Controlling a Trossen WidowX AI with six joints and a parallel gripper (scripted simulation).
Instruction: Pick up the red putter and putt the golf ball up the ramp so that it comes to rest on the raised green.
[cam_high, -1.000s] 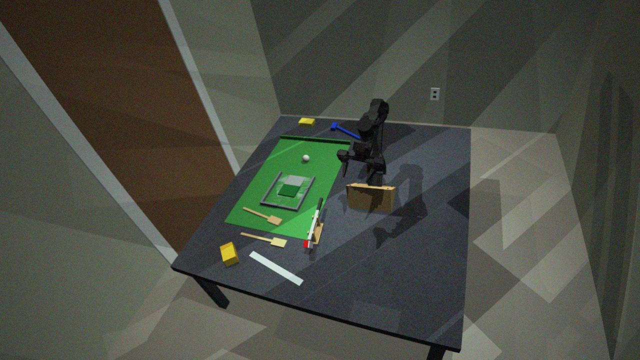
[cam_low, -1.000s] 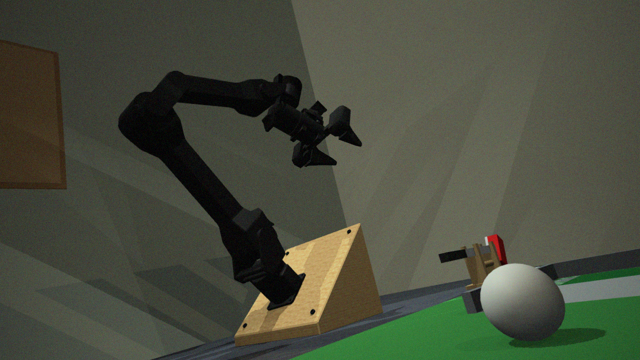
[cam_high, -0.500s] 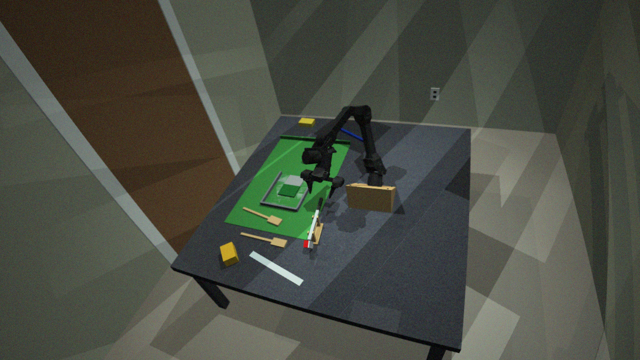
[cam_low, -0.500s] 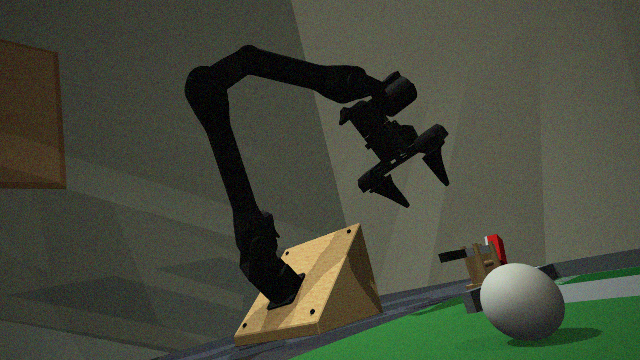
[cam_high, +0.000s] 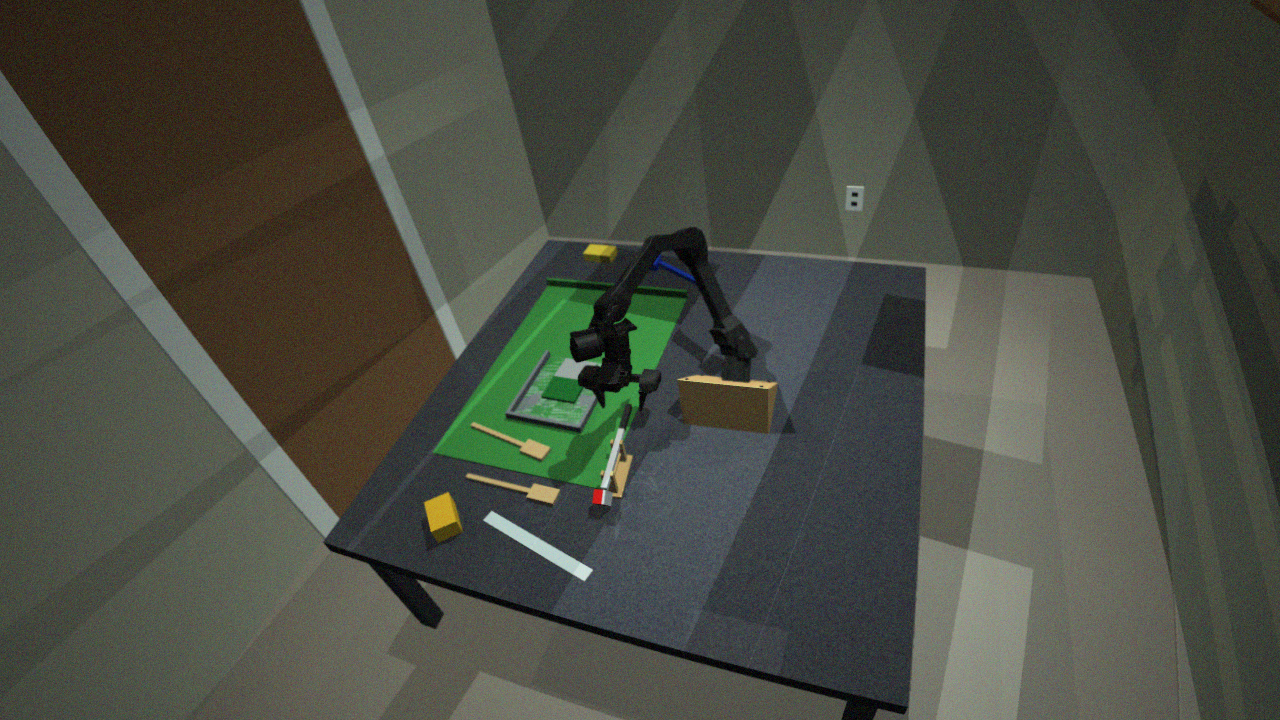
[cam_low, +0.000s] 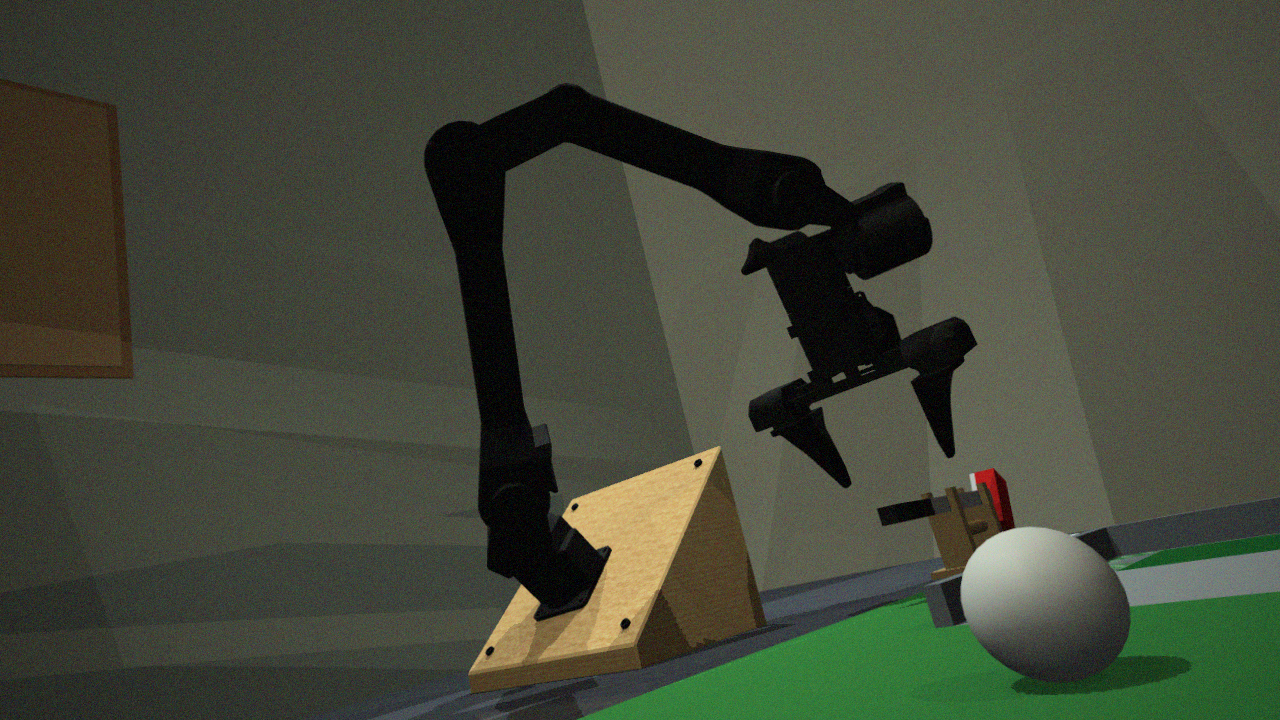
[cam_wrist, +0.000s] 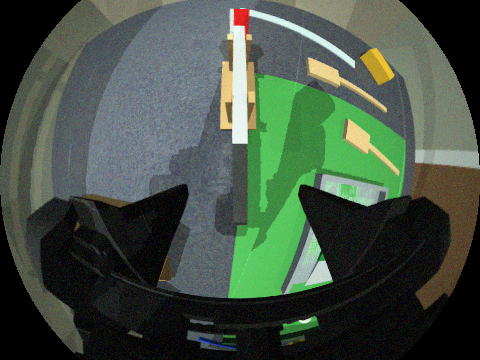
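The red-headed putter (cam_high: 613, 461) (cam_low: 905, 512) (cam_wrist: 240, 85) rests in a wooden stand (cam_high: 624, 479) (cam_wrist: 227, 90) at the mat's edge, its black handle toward me and its red head (cam_high: 598, 496) (cam_low: 993, 497) (cam_wrist: 241, 17) at the far end. My gripper (cam_high: 622, 406) (cam_low: 898, 471) (cam_wrist: 244, 190) is wide open and empty, above the handle, pointing down with a finger to either side of it in the wrist view. The white golf ball (cam_low: 1045, 604) sits on the green mat; the arm hides it in the top view. The raised green (cam_high: 562, 389) lies within a grey frame beyond the ramp (cam_high: 572, 367).
Two wooden paddles (cam_high: 535, 448) (cam_high: 543, 493) (cam_wrist: 356, 136) (cam_wrist: 323, 71), an orange-yellow block (cam_high: 443, 517) (cam_wrist: 377, 66) and a pale strip (cam_high: 537, 546) lie near the stand. A blue putter (cam_high: 675, 269) and a yellow block (cam_high: 599, 253) lie at the back. My arm stands on a wooden wedge (cam_high: 725, 404) (cam_low: 707, 573).
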